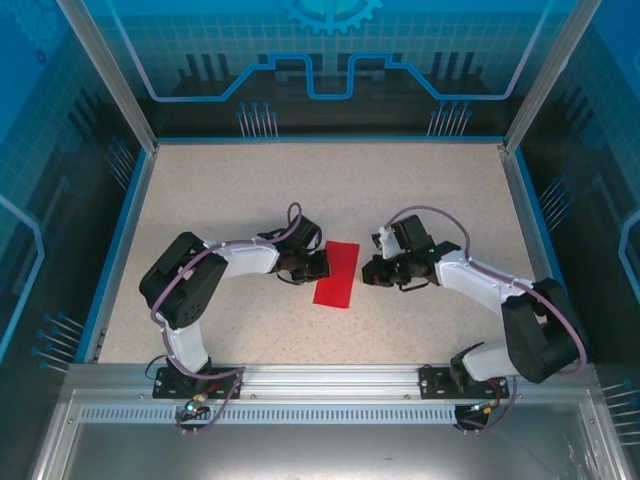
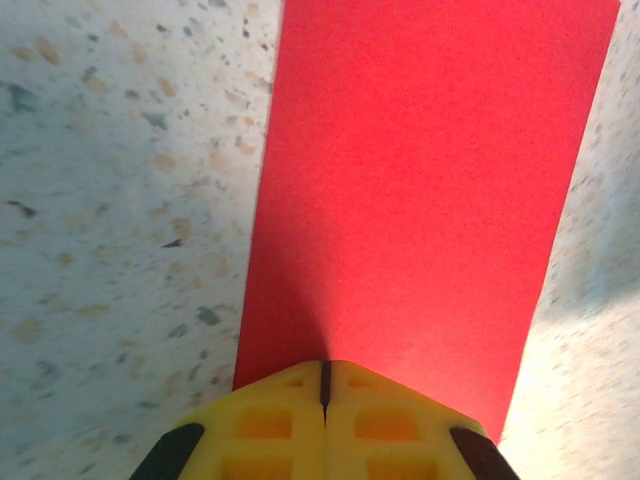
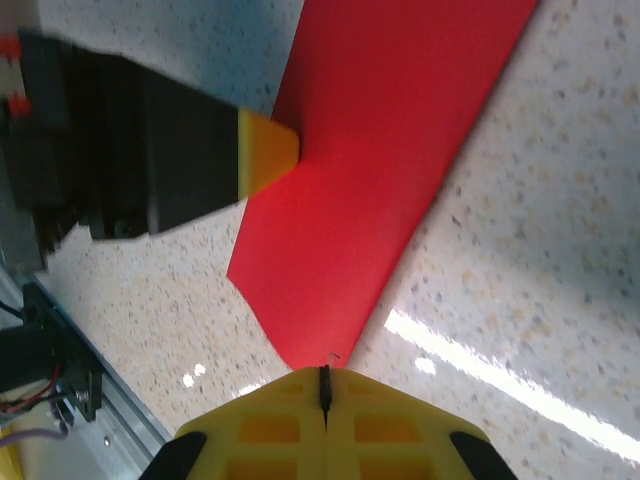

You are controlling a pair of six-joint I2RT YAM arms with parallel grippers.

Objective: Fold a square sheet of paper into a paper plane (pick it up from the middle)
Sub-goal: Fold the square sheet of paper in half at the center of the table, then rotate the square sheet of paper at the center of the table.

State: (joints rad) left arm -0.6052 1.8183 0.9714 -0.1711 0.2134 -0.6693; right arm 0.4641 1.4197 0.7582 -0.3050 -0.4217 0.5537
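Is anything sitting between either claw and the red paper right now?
Nothing visible does. The left claw, shut, has its tips at one long edge of the red paper; the right claw, also shut, hovers just off the other long edge.

One red paper sheet (image 1: 336,275), two arms (image 1: 240,258) (image 1: 480,282)

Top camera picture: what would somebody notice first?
The bright red rectangle of thin paper lying flat in the middle of the pale speckled table jumps out first. Next, the left pincer and the right pincer, both shut, point at it from either side.
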